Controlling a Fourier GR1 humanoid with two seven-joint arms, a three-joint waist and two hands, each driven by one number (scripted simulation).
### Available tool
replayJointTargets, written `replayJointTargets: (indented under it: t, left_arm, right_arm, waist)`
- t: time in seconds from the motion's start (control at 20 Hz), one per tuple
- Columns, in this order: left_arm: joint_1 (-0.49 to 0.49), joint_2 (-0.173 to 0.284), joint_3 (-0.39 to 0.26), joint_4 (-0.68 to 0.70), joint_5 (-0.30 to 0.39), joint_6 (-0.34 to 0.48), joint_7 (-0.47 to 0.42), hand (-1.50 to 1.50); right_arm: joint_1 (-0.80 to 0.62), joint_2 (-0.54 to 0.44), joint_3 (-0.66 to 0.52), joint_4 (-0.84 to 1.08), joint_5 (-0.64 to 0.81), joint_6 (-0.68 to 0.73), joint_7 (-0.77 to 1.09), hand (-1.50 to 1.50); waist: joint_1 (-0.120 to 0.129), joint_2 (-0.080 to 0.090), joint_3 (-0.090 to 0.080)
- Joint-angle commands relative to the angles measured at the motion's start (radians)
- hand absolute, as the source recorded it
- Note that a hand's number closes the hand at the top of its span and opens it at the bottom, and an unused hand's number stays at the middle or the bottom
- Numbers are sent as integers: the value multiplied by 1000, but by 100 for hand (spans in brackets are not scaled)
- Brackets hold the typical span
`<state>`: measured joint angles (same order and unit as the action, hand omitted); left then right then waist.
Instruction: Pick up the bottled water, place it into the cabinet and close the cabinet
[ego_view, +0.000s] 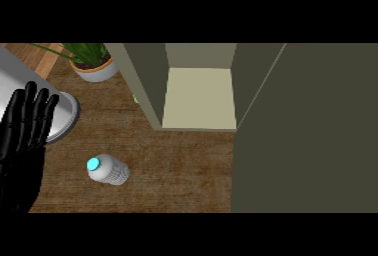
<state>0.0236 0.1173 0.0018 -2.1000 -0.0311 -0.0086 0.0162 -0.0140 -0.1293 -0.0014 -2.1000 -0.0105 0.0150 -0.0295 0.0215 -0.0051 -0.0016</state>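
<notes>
Left hand (26, 135) at the left edge, fingers straight and up, holding nothing. Bottled water (108, 169) upright on the wooden counter (177, 170), lower left of centre, apart from the hand. Open cabinet (199, 95) at upper centre, door (306, 130) filling the right. Potted plant (92, 62) upper left.

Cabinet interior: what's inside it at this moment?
The cabinet stands open, showing only a bare pale shelf. The open door stands to its right. The bottled water stands outside on the counter.
</notes>
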Motion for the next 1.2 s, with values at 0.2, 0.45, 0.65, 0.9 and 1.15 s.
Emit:
replayJointTargets:
  t: [0.2,0.45,0.65,0.9,1.15]
  left_arm:
    - [21,76,167,26,287,-176,-63,-150]
    - [87,30,144,38,426,-173,89,-150]
    - [201,94,229,-137,558,-206,206,-150]
    - [190,82,225,-148,473,-153,246,-150]
    - [315,48,217,-103,375,-229,165,-150]
  right_arm:
    - [130,24,0,-188,-45,-7,110,-150]
    - [246,6,148,-174,-165,151,131,-150]
    - [354,17,195,-336,-149,131,181,-150]
    - [523,16,265,-476,-116,161,172,-150]
    - [588,39,365,-491,-49,135,139,-150]
  waist:
    - [-27,2,1]
    - [-24,2,2]
    - [-17,0,2]
    - [-28,1,2]
    - [-27,1,1]
